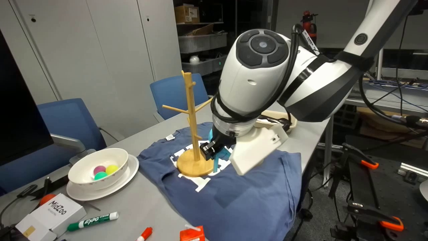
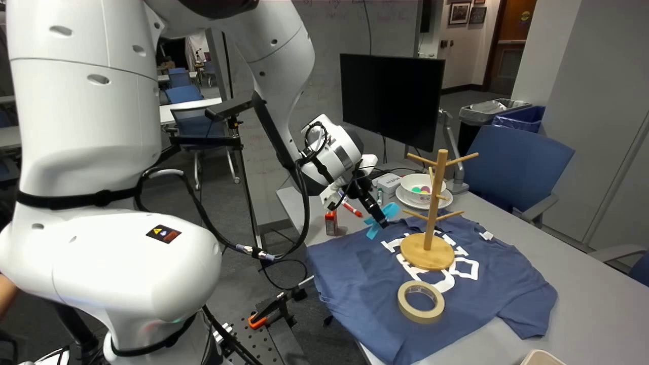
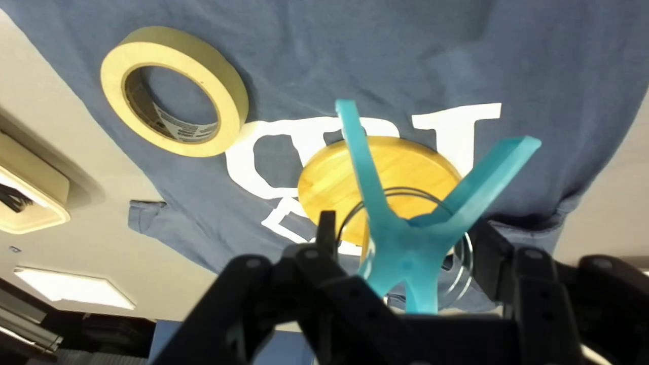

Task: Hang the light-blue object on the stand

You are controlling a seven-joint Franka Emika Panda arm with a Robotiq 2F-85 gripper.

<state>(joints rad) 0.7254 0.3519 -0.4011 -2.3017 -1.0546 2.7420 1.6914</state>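
Note:
The light-blue object [image 3: 408, 238] has splayed legs and a thin ring loop. It shows between my fingers in the wrist view and in both exterior views [image 1: 223, 154] [image 2: 375, 228]. My gripper [image 3: 405, 228] is shut on it, with the fingers at both sides of the ring, above the cloth. The gripper also shows in both exterior views [image 1: 210, 150] [image 2: 383, 219]. The wooden stand [image 1: 192, 117] is upright, with several angled pegs. In an exterior view [image 2: 435, 213] it stands apart from the gripper. In the wrist view its round base [image 3: 329, 177] lies behind the object; the pegs are hidden there.
A navy shirt [image 2: 365, 284] lies under the stand. A tape roll [image 2: 421, 302] lies near the base, also in the wrist view [image 3: 228, 101]. A white bowl [image 1: 80, 172] with balls on a plate, markers [image 1: 93, 221] and a small red box [image 2: 331, 223] are around. A tray [image 3: 30, 177] is at the edge.

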